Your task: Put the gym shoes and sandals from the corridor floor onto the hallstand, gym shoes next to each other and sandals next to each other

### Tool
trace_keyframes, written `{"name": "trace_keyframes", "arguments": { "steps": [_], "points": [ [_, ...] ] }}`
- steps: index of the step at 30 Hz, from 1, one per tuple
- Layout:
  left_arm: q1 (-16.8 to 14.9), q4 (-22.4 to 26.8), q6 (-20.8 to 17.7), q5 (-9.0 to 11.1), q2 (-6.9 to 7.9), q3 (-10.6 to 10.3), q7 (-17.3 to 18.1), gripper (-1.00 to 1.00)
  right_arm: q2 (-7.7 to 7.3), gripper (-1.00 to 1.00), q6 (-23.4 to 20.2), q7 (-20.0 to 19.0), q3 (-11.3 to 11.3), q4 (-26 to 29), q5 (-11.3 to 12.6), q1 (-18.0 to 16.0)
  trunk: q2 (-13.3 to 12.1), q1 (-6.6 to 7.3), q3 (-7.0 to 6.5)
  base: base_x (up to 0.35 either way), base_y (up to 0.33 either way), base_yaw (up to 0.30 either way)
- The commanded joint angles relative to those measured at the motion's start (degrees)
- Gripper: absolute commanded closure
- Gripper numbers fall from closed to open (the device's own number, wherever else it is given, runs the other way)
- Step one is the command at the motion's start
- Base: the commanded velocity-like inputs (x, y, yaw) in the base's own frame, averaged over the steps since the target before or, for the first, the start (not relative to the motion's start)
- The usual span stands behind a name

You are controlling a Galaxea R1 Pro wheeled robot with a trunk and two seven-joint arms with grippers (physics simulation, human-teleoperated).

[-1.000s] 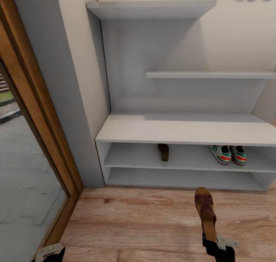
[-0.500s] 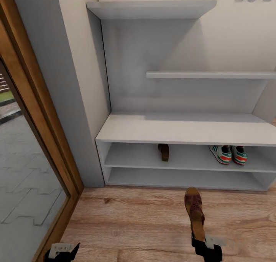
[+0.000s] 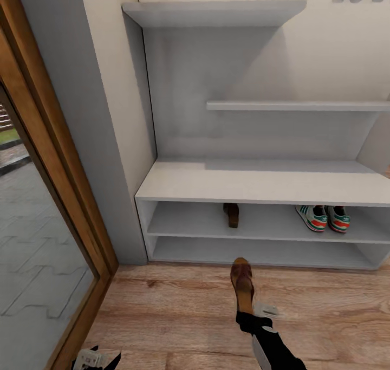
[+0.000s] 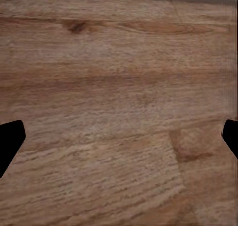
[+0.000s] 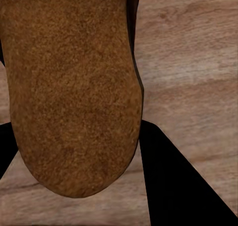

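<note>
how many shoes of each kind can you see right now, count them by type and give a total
gym shoes: 2, side by side on the hallstand's upper open shelf
sandals: 2, one on that same shelf, one held by the right gripper above the floor
total: 4

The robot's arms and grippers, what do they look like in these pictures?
The right gripper is black with a pale grey bracket on its side, on an arm with a black wrist and light grey forearm shell. The left gripper shows a light grey bracket over black parts. In the wrist views the fingers are flat black wedges.
</note>
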State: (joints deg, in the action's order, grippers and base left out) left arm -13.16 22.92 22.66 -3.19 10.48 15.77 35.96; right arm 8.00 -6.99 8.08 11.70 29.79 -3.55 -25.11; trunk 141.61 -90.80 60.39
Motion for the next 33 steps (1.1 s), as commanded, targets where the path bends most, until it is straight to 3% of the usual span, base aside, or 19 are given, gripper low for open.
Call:
{"name": "trace_keyframes", "arguments": {
  "steps": [1,5,10,17,22,33],
  "points": [
    [0.3,0.0,0.2,-0.3,0.08,0.4,0.8,-1.00,1.32,1.00,-3.6,2.0,0.3,2.2,-0.2,-0.4,0.0,0.01,0.05,0.000,0.000,0.000],
    [0.6,0.0,0.2,-0.3,0.11,0.1,1.2,-1.00,2.00,1.00,-8.0,8.3,0.0,4.9,-0.1,-2.2,0.0,0.01,0.05,0.000,0.000,0.000],
    [0.7,0.0,0.2,-0.4,-0.08,-0.2,1.4,-1.00,2.00,1.00,-9.9,13.7,-2.9,5.8,0.1,-6.4,0.0,0.01,0.05,0.000,0.000,0.000],
    [0.8,0.0,0.2,-1.3,-0.11,-0.4,1.5,-1.00,2.00,1.00,-10.3,14.8,-4.7,6.6,0.4,-10.2,0.0,0.01,0.05,0.000,0.000,0.000],
    [0.8,0.0,0.1,-6.3,-0.54,-0.7,1.5,-1.00,2.00,1.00,-10.2,14.6,-4.8,6.8,0.4,-10.8,0.0,0.01,0.05,0.000,0.000,0.000],
    [0.8,0.0,0.0,-6.6,-0.63,-0.5,1.5,-1.00,2.00,1.00,-10.2,14.6,-4.8,6.6,0.4,-10.8,0.0,0.01,0.05,0.000,0.000,0.000]
  ]
}}
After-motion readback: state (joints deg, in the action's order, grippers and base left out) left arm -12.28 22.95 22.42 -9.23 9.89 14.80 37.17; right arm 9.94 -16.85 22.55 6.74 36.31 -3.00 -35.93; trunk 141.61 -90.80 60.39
